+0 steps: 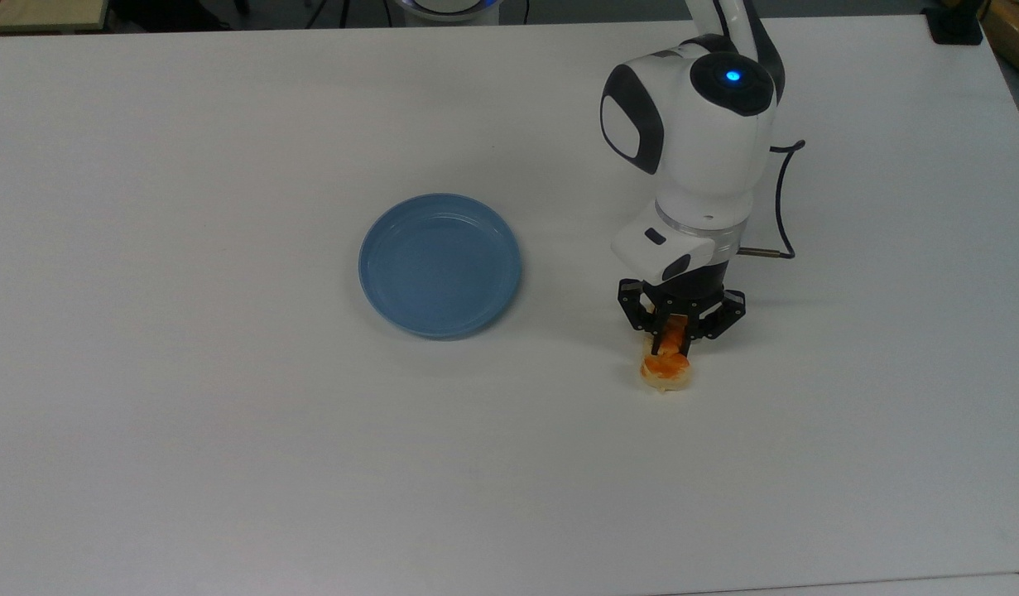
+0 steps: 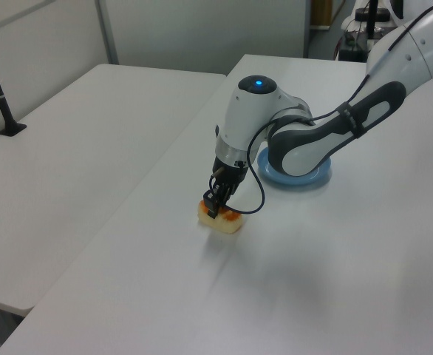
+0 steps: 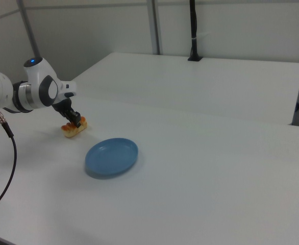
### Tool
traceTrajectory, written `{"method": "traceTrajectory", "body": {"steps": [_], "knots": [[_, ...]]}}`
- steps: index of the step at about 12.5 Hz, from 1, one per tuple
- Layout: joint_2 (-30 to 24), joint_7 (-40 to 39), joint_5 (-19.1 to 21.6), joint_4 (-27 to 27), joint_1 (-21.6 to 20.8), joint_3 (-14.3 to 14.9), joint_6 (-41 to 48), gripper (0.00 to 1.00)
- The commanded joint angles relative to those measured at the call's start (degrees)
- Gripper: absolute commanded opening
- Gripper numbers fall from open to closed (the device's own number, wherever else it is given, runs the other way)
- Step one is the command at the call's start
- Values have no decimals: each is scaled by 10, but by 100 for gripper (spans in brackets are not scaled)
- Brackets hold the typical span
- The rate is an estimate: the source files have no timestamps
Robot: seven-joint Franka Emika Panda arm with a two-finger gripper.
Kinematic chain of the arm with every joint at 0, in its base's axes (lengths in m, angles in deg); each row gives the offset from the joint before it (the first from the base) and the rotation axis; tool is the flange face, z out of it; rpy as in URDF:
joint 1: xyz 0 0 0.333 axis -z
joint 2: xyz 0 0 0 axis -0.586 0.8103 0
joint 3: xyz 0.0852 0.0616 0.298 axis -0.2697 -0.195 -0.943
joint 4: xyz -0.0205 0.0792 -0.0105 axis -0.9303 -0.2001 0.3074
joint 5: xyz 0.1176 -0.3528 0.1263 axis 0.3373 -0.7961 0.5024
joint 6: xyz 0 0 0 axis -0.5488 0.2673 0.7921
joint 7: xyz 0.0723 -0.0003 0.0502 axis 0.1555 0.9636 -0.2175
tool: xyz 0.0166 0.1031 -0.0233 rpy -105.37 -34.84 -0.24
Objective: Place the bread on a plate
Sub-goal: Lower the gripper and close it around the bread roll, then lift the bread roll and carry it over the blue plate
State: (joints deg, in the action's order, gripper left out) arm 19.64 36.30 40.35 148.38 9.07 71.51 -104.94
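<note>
**A:** You've got the gripper (image 1: pixel 673 338) down on the bread (image 1: pixel 665 367), at the top view's right side of the table (image 1: pixel 228 414), and the fingers look pinched in around the loaf's middle. The near end sticks out past them toward the near edge of the table.

**B:** Is the loaf off the table?

**A:** You can't tell that from the top view; in the left view the bread (image 2: pixel 220 219) looks as if it sits on the surface, though the angle is poor. The plate (image 1: pixel 440 265) is apart from it, to the top view's left, with nothing on it.

**B:** What should I watch for?

**A:** Your grip is near the middle. When you lift, the free ends may sag and the loaf could pivot or slip out. It's soft, so squeezing harder may just crush it. On the carry, keep it high enough to clear the plate's raised rim, or you'll nudge the plate aside. And release low, or the bread could roll off.
</note>
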Motion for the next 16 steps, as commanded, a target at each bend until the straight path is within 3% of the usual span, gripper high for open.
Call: {"method": "traceTrajectory", "body": {"steps": [1, 4, 8, 12, 16], "knots": [[-19, 10, -9, -4, -7, 10, 5, 31], [-63, -11, -4, 2, 8, 19, 70, 31], [-109, -106, 14, 16, 52, 18, 181, 31], [-131, -137, 10, 80, 93, 19, 187, 31], [-138, -174, 9, 107, 130, 21, 185, 32]]}}
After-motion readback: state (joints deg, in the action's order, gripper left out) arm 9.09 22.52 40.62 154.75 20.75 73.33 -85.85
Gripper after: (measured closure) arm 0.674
